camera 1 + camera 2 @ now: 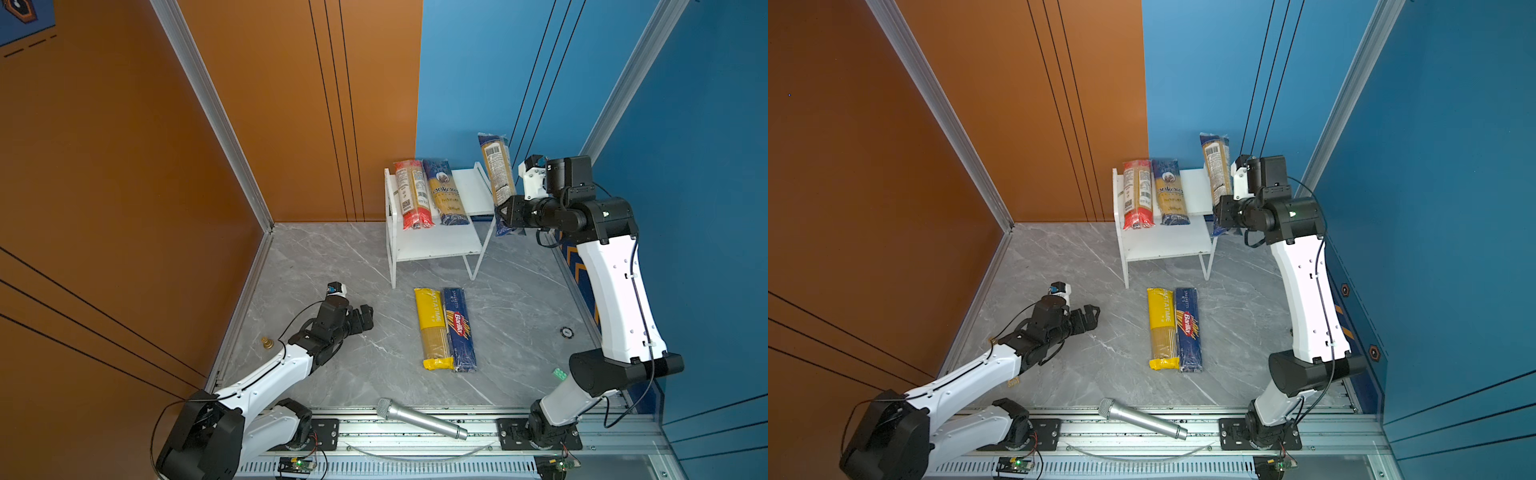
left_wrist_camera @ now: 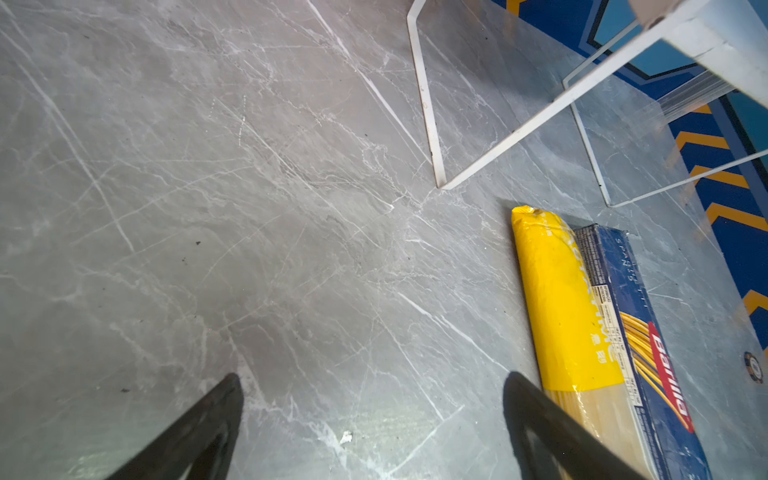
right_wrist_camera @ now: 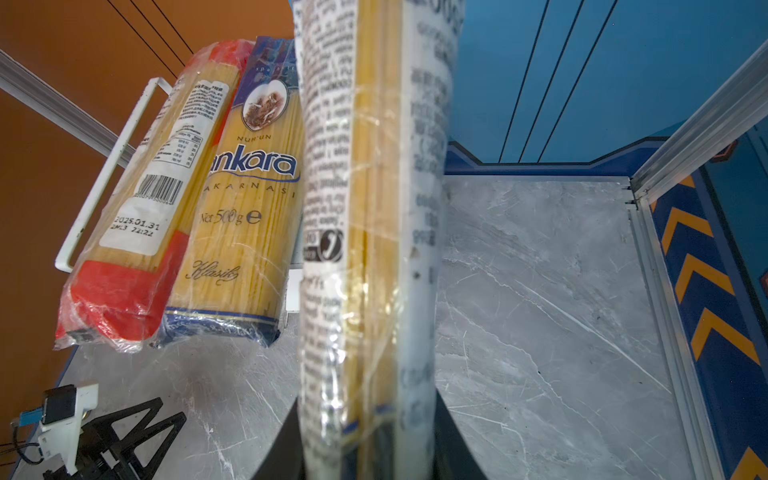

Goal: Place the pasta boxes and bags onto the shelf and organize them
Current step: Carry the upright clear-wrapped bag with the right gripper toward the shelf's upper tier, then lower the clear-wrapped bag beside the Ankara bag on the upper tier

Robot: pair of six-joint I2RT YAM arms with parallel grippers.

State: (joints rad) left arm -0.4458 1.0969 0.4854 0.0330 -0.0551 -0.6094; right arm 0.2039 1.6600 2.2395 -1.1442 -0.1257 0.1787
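Observation:
The white two-tier shelf (image 1: 436, 243) (image 1: 1167, 245) stands at the back. Across its top board lie a red-ended clear bag (image 1: 411, 193) (image 3: 137, 208) and the yellow-navy "ankara" bag (image 1: 444, 191) (image 3: 249, 187), side by side. My right gripper (image 1: 505, 216) (image 3: 365, 419) is shut on the lower end of a clear bag (image 1: 496, 174) (image 3: 365, 208) of yellow spaghetti, held upright just right of the shelf. A yellow bag (image 1: 432, 328) (image 2: 561, 299) and the blue Barilla box (image 1: 459, 328) (image 2: 648, 332) lie together on the floor in front. My left gripper (image 1: 365, 318) (image 2: 374, 386) hangs open and empty to their left.
A silver microphone (image 1: 422, 419) lies on the front rail. A small green block (image 1: 559, 373) and a black round disc (image 1: 566, 332) sit near the right arm's base. A brass piece (image 1: 267, 343) sits by the left wall. Walls close in behind and beside the shelf.

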